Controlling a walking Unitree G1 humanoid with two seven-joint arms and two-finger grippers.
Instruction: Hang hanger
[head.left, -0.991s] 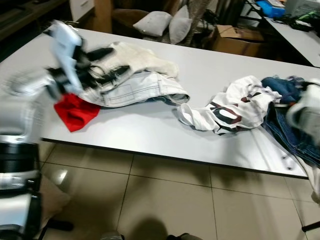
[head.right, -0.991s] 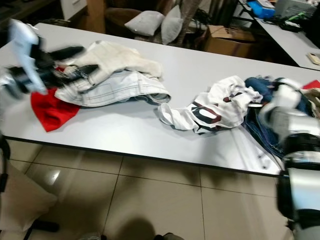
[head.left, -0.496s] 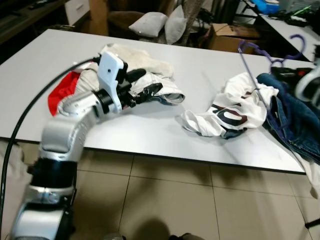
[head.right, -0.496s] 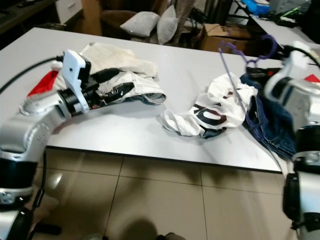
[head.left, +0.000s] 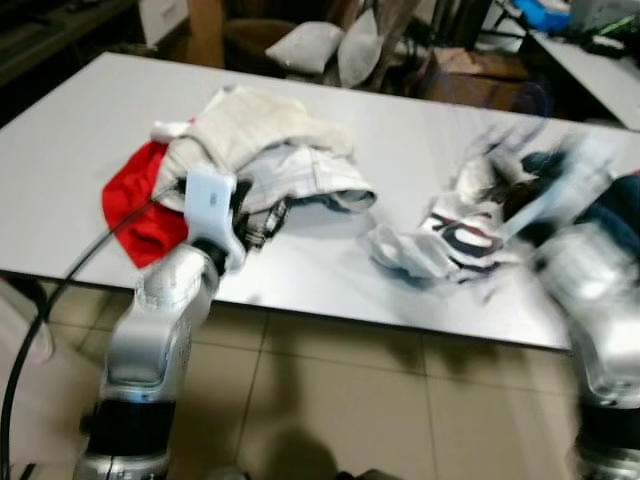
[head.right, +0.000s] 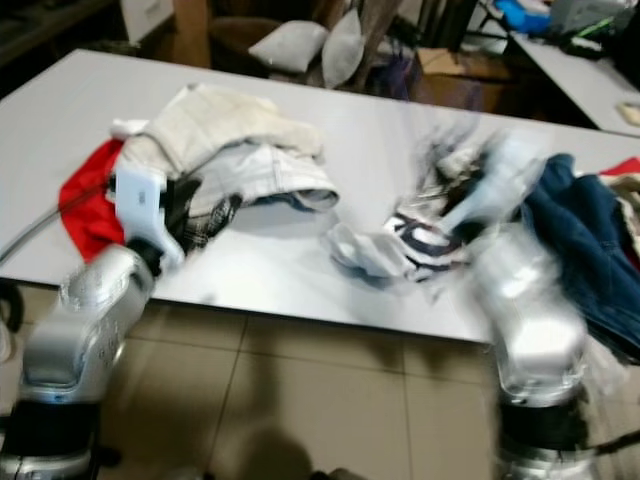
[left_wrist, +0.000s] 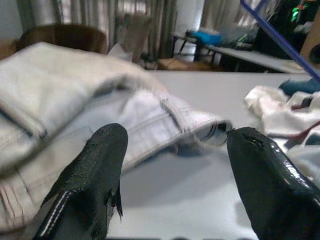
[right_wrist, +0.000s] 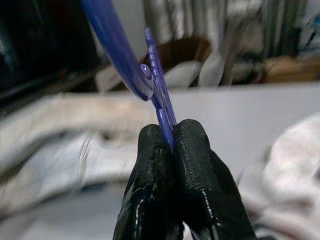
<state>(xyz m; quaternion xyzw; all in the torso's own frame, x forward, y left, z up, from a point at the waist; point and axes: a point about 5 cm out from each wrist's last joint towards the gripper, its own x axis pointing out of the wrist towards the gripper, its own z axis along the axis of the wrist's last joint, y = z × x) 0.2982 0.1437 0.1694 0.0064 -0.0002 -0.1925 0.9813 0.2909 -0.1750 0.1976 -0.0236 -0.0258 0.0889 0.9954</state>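
A blue hanger (right_wrist: 150, 75) is pinched between the right hand's (right_wrist: 172, 140) fingertips above the clothes-strewn tabletop (head.left: 80, 140). The left hand (left_wrist: 172, 150) is spread, empty, beside pale jeans (left_wrist: 150, 115). The carrying step seems underway; a rail must be found next.

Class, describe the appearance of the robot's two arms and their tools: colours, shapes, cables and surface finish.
Both arms are rounded, shiny silver segments. The left arm carries a white boxy block at its wrist and a black cable trailing off its side. The left tool and right tool each have two thick black fingers with a textured, rubbery-looking surface.
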